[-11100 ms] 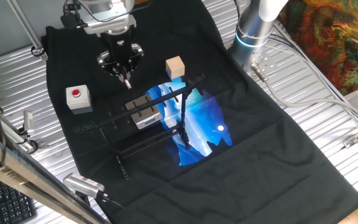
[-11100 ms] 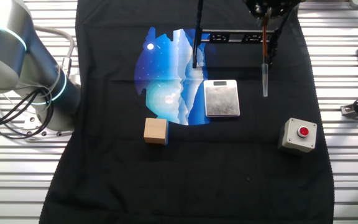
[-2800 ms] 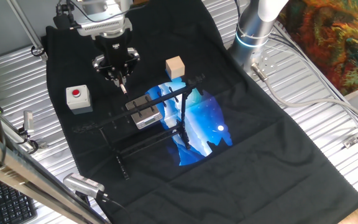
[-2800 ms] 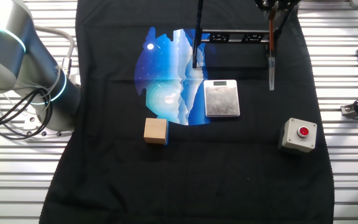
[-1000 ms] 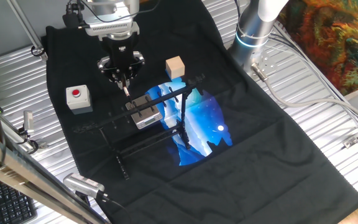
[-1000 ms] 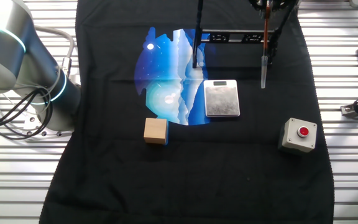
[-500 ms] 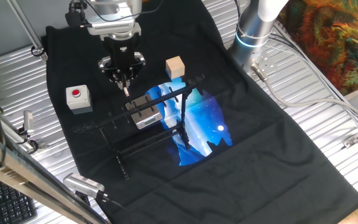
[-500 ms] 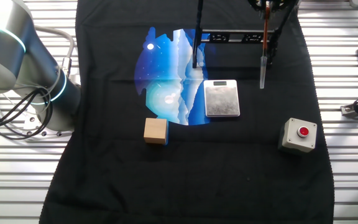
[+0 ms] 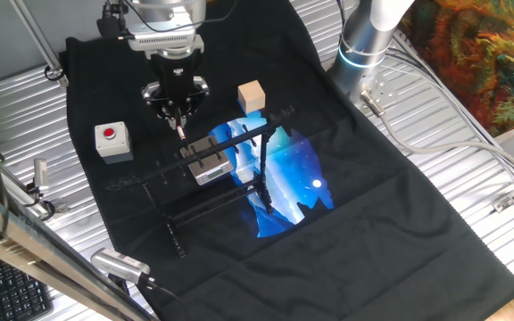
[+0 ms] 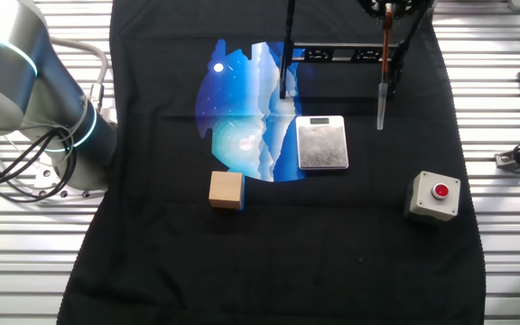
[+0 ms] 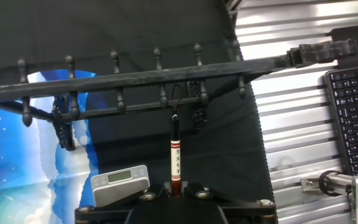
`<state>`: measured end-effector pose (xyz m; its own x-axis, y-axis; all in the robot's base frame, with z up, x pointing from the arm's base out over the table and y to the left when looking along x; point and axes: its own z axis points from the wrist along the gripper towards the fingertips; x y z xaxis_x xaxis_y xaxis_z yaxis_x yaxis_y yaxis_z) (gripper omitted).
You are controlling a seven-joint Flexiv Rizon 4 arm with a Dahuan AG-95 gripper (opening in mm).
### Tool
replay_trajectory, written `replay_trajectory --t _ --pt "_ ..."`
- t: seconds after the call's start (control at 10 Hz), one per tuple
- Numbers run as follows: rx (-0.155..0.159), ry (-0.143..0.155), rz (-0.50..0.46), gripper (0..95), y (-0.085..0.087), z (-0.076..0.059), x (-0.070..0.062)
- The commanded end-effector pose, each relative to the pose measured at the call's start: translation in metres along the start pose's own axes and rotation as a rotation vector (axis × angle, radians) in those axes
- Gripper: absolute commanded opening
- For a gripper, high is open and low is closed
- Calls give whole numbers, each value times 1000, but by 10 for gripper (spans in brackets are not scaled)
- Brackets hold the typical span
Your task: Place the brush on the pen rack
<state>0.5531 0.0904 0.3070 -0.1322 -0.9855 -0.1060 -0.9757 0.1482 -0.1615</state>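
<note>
My gripper [image 9: 178,111] is shut on the brush [image 10: 385,54], a thin stick with a reddish-brown shaft and a pale lower end, which hangs upright above the black cloth. In the hand view the brush [image 11: 175,155] runs from my gripper [image 11: 175,186] towards the pen rack [image 11: 135,79], a black frame whose horizontal bar carries several pegs. The brush's far end overlaps the rack's lower bar; I cannot tell if they touch. The rack also shows in both fixed views [image 9: 248,131] [image 10: 332,56], to the side of the hanging brush.
A grey metallic block [image 10: 322,143] with a small display lies by the rack, below the brush [image 11: 120,185]. A wooden cube [image 9: 251,96] and a grey box with a red button [image 9: 111,140] stand on the cloth. A keyboard [image 11: 353,118] lies beyond the cloth's edge.
Since about three seconds ago my gripper has moved the brush only a little. Over the last second it has shifted only slightly, and the grip has not changed.
</note>
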Motion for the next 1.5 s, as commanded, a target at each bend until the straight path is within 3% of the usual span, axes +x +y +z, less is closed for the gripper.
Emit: replay_trajectory --t 0.1,0.9,1.5 --pt "-3 -1 0 0 0 -1 0" --pt "-8 -11 -5 0 -1 -7 6" --pt "-19 -17 -14 0 -2 -20 14"
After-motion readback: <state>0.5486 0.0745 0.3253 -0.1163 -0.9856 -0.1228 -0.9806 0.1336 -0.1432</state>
